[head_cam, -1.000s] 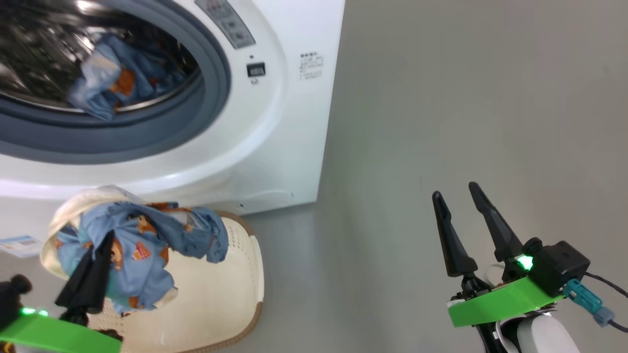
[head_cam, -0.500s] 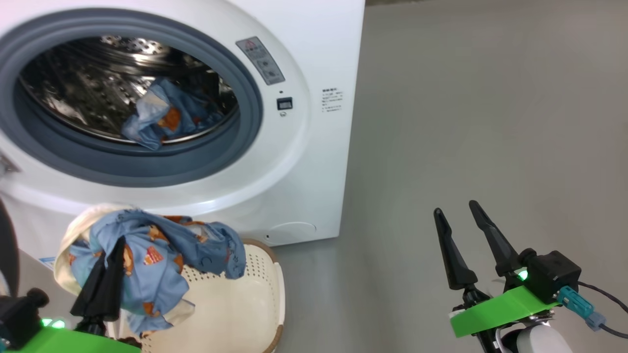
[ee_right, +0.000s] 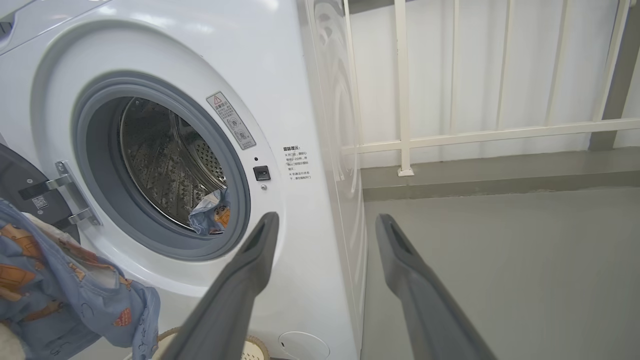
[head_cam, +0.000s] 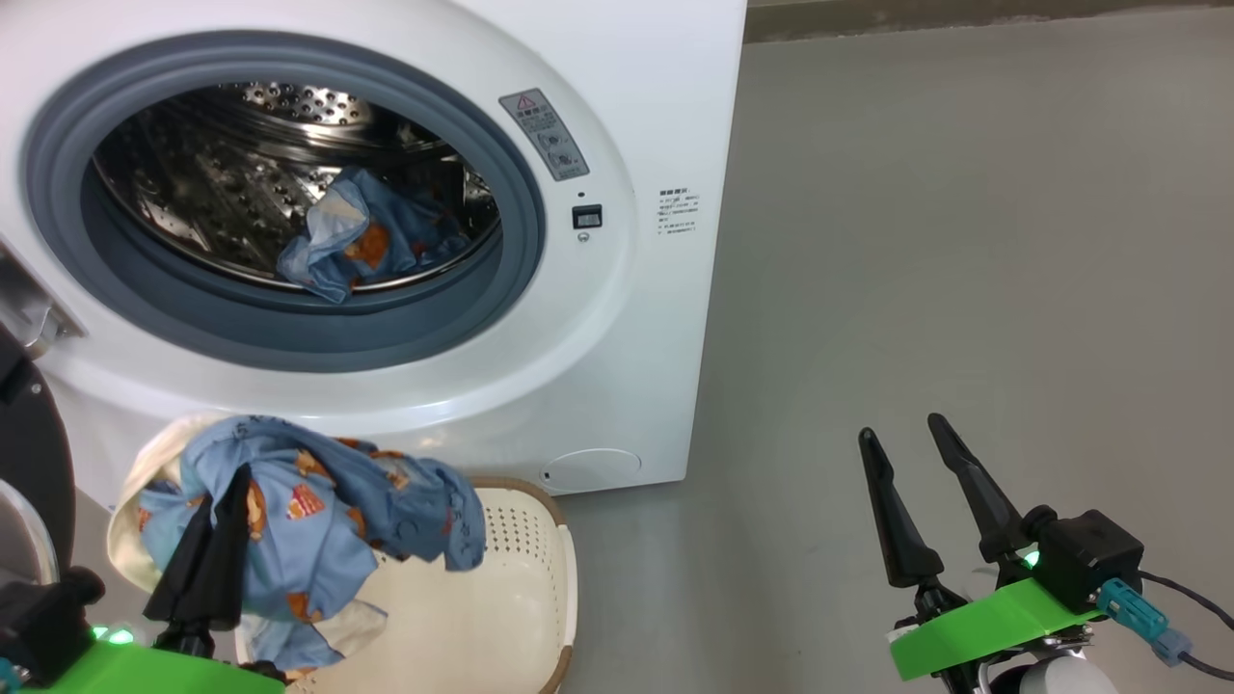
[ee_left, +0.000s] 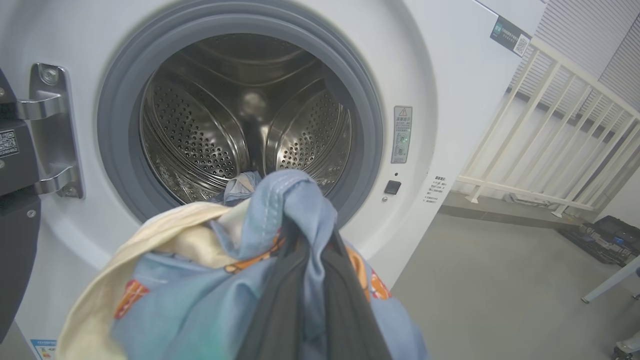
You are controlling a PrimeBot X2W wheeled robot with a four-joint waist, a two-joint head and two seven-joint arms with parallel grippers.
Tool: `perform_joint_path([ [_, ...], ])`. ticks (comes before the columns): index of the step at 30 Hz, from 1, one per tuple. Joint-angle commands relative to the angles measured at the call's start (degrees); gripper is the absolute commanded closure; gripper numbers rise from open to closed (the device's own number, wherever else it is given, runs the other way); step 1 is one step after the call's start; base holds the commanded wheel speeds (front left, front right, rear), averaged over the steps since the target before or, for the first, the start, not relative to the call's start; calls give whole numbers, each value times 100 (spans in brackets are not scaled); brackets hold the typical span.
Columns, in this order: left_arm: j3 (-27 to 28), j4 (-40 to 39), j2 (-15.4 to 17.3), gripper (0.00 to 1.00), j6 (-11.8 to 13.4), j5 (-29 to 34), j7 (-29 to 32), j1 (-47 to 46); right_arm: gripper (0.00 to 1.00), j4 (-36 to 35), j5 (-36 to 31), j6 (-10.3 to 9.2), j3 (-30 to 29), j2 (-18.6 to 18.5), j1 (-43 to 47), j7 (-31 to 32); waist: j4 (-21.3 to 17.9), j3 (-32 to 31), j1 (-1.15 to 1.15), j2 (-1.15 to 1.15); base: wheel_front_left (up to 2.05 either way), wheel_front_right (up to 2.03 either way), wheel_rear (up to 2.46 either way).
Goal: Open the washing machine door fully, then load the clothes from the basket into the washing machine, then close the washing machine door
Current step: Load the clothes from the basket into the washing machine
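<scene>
The left gripper [head_cam: 234,492] was clamped tight on a bundle of clothes [head_cam: 318,520], blue bear-print cloth with a cream piece behind it. Its dark fingers were pinched together and fabric was folded over them. The bundle hung clear of the basket [head_cam: 511,578], which sat just below and to the gripper's right. What could be seen of the basket's inside held nothing more.

Ahead of and above the gripper stood the washing machine [head_cam: 617,318], its drum [head_cam: 222,193] wide open and one garment [head_cam: 362,241] already lying near the front lip. The door [head_cam: 34,463] was swung back to the gripper's left. Well off to the right, the right gripper [head_cam: 899,428] hung over the floor [head_cam: 964,241], jaws spread and holding nothing.

Over the last second the head view had tilted up, so the whole opening came into sight where earlier its top was cut off. That was the camera's move, not the machine's. The bundle had stayed in the grip, in much the same place over the basket.

The pick looked done and the carry looked next. The load would need to go up, forward and past the grey seal [head_cam: 289,333] before release.
</scene>
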Motion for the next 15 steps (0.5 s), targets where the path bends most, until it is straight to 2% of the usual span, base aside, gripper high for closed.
perform_joint_path([
  [1,265,-95,180,100,19,108,-50,-322,0,-148,-67,9,128,-12,-71,-27,2,30,0,0,0,0,0],
  [15,319,407,359,100,-145,-15,15,-1942,0,-382,43,9,405,-12,-138,-27,-202,627,0,0,0,0,0],
])
